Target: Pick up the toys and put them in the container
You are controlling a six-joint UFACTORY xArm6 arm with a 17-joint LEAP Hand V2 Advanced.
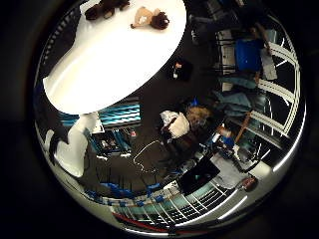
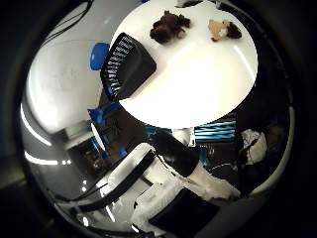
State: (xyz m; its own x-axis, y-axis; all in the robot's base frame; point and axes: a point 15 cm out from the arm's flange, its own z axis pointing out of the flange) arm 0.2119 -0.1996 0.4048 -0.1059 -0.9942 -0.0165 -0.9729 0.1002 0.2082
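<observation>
Two plush toys lie on a white table. One is a dark brown plush. The other is a tan plush with a dark brown head, a short way from the first. A black slatted container stands on the table near its edge, beside the dark brown plush. Both toys are small in the views, so the palm is well away from them. White and black parts of my body show in the thumb side view, and nothing is held in my hand.
The table's edge drops to a dark floor. Beyond it are chairs, a blue chair, boxes and other room clutter. A white robot part stands beside the table.
</observation>
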